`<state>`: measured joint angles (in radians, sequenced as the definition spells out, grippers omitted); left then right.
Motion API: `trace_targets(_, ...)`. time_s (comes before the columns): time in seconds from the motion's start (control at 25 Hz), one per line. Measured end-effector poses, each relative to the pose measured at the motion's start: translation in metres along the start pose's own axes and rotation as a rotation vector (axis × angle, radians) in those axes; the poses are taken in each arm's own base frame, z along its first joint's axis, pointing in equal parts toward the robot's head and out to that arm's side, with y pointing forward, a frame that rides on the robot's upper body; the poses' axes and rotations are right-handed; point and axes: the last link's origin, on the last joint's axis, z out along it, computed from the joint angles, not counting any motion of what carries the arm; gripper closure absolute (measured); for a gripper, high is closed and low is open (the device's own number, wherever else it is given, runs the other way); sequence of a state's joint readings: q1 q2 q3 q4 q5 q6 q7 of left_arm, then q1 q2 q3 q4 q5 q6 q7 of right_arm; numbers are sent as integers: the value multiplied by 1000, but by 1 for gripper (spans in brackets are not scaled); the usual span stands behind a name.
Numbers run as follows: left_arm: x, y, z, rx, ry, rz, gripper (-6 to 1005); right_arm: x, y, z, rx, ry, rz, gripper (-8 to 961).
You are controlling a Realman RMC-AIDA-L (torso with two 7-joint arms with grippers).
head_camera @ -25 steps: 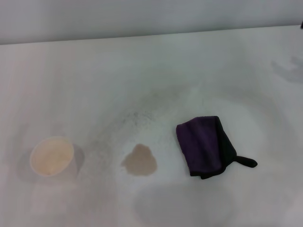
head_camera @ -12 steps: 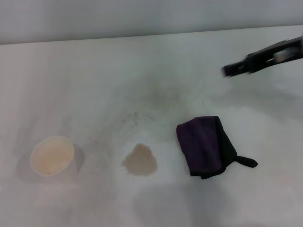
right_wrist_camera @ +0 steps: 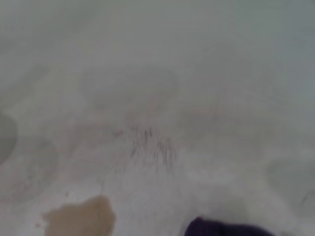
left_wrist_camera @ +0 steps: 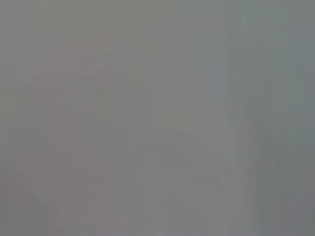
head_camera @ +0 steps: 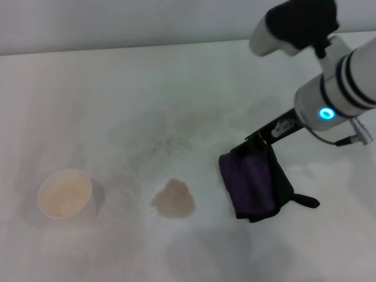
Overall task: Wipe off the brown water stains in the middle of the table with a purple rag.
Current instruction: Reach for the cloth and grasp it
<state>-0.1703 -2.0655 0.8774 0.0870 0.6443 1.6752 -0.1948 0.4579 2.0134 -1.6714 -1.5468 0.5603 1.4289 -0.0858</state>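
Note:
The brown water stain [head_camera: 173, 200] is a small light-brown blotch in the middle of the white table [head_camera: 147, 88]. The purple rag [head_camera: 254, 183] lies folded just right of it, its black tab pointing right. My right gripper [head_camera: 252, 143] hangs over the rag's far edge, on a white arm with a blue light. The right wrist view shows the stain [right_wrist_camera: 81, 216] and a corner of the rag [right_wrist_camera: 226, 228]. My left gripper is out of view; the left wrist view shows only blank grey.
A paper cup [head_camera: 64, 194] stands on the table at the left, well apart from the stain. A faint grey speckled smudge [head_camera: 170, 144] lies behind the stain and also shows in the right wrist view [right_wrist_camera: 150, 145].
My right arm has come in from the far right and moved down and left, until its gripper is over the rag's far edge. The rag, stain and cup have not moved.

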Motion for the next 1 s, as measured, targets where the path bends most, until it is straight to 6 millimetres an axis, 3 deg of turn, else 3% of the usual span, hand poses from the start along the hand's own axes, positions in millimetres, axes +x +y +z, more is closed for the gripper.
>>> trace_targets(0.44, 1, -1, 5, -5, 10, 31, 106, 5, 29, 16, 27, 85, -3, 223)
trace_targets(1.0, 2, -3, 6, -7, 13, 43, 106, 14, 24, 40, 104, 164, 47, 263)
